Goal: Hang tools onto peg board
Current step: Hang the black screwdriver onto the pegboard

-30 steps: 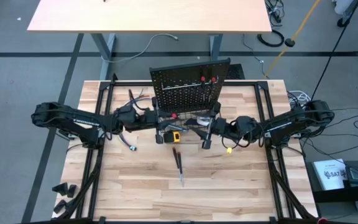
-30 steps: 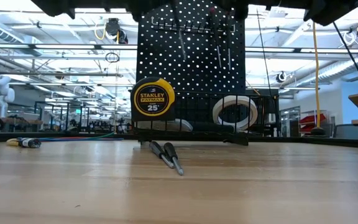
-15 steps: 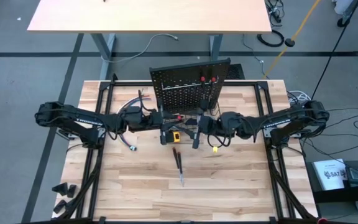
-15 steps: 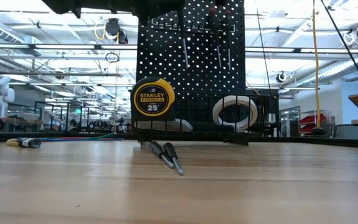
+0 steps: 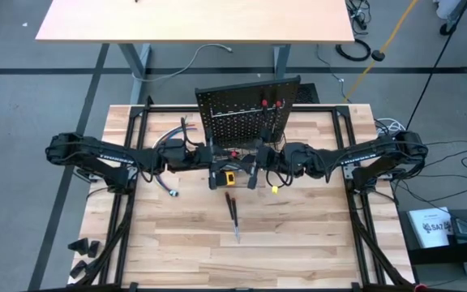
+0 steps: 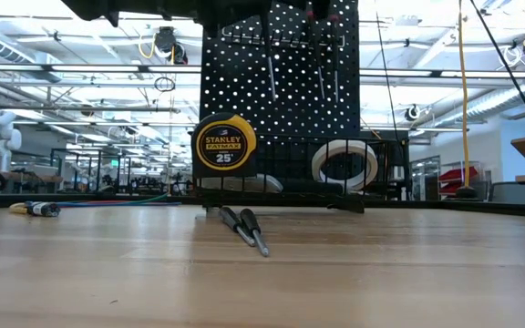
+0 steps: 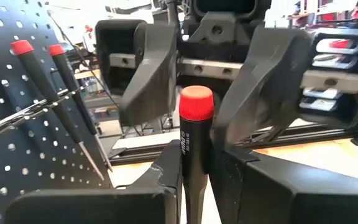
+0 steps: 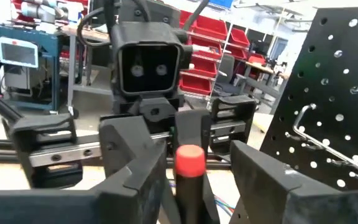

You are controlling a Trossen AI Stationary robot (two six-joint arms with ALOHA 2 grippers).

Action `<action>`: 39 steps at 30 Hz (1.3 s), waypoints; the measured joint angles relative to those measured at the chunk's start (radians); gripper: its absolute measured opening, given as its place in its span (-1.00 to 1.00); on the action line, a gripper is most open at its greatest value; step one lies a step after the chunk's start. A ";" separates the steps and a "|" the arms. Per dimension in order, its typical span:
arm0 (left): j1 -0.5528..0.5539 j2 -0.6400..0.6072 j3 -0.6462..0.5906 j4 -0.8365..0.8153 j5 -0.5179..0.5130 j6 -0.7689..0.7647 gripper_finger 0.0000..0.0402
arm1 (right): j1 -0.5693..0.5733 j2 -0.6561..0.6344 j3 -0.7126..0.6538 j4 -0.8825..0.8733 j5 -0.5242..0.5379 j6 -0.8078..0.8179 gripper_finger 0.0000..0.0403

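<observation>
The left gripper (image 7: 194, 169) is shut tight on a screwdriver (image 7: 195, 146). It holds it just in front of the peg board (image 5: 246, 109), near the middle of the table (image 5: 314, 243). The screwdriver stands straight up and down, with its red end on top.

The right gripper (image 8: 191, 183) comes from the right and meets it. Its fingers (image 8: 138, 165) stand apart, one on each side of the handle. I can see a small gap on at least one side.

Two more screwdrivers (image 7: 64, 87) hang on the board, red ends up and tips down. Another two screwdrivers (image 5: 232, 215) lie side by side on the table, nearer than the grippers. Their handles point to the board and their tips point to the near edge.

The tape roll (image 6: 344, 164) sits in the basket (image 6: 281, 189) at the foot of the board, and the tape measure hangs on the outside of the basket's front. The near half of the table has lots of open wood around the two lying screwdrivers.
</observation>
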 joint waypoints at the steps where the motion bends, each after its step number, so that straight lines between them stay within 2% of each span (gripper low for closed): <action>1: 0.000 0.000 0.000 -0.002 0.005 0.000 -0.75 | 0.000 0.001 0.000 -0.002 -0.001 -0.001 -0.21; 7: 0.000 -0.001 0.000 -0.002 0.011 0.000 -0.75 | 0.000 0.001 0.000 -0.005 -0.001 -0.008 -0.42; 13: 0.001 -0.001 0.000 -0.011 0.011 0.002 -0.75 | 0.001 0.001 0.000 -0.030 -0.005 -0.030 -0.78; 15: 0.001 -0.001 0.000 -0.010 0.011 0.002 -0.72 | 0.001 0.001 0.000 -0.030 -0.006 -0.032 -0.79; 21: 0.001 -0.001 0.000 -0.016 0.010 -0.005 -0.24 | 0.004 0.001 0.000 -0.036 -0.004 -0.036 -0.79; 26: 0.000 -0.002 0.000 -0.084 0.011 0.004 0.02 | 0.002 -0.016 -0.001 -0.038 0.025 -0.039 -0.79; 31: 0.000 -0.033 0.000 -0.198 -0.054 0.049 0.11 | 0.003 -0.081 0.000 -0.050 0.096 -0.051 -0.79; 39: 0.000 -0.192 0.000 -0.427 -0.064 0.051 0.12 | -0.011 -0.206 0.000 -0.034 0.307 -0.067 -0.79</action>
